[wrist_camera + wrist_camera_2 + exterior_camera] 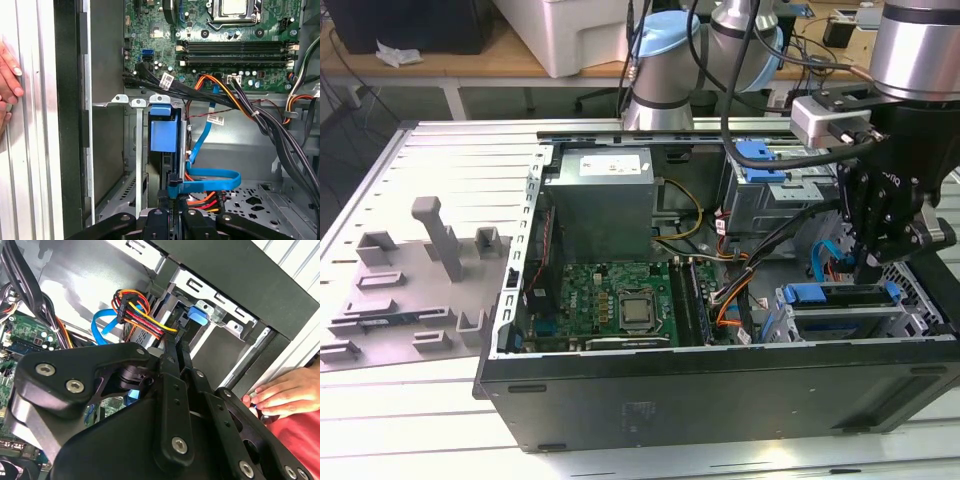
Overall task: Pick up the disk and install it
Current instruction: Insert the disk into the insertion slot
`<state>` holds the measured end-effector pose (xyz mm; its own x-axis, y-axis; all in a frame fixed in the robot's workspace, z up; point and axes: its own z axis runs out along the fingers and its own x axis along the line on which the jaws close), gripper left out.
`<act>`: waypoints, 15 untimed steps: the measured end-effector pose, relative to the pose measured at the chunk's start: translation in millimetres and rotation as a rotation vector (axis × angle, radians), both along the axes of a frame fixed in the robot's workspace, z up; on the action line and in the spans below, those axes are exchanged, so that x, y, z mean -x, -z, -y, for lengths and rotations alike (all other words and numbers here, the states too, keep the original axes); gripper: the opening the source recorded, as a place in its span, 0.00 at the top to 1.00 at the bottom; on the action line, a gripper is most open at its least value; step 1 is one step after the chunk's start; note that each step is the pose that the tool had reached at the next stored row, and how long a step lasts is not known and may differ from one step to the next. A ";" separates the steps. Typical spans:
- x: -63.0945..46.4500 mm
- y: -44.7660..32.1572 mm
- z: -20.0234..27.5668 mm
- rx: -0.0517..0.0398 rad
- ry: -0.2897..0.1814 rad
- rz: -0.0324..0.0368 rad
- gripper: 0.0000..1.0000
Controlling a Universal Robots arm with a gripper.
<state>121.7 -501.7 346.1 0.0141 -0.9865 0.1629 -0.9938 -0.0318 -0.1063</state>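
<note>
My claw (172, 192), pressed together, hung at the drive cage (136, 103). The disk (163, 134) stood edge-on inside it, just ahead, running lengthwise away from me.

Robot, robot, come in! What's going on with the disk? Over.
Gripper low at the drive cage. Disk slotted in the cage, blue carrier showing. Blue cable looped close by; a hand rests outside the case.

Green motherboard (610, 295); beside it, grey metal box (600, 215) with white sticker (613, 165), blue-framed disk (163, 134), blue flat cable (210, 180), red-orange-yellow wires (142, 320); around it, black case (720, 390).
</note>
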 end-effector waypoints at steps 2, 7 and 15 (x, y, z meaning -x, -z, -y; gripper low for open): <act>0.1 0.3 0.0 -0.0001 0.000 0.0000 0.84; 0.4 0.5 0.0 -0.0002 0.000 0.0000 0.84; 1.9 1.0 0.1 -0.0001 0.000 0.0001 0.84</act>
<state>119.8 -501.8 345.1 0.0139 -0.9866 0.1628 -0.9938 -0.0316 -0.1065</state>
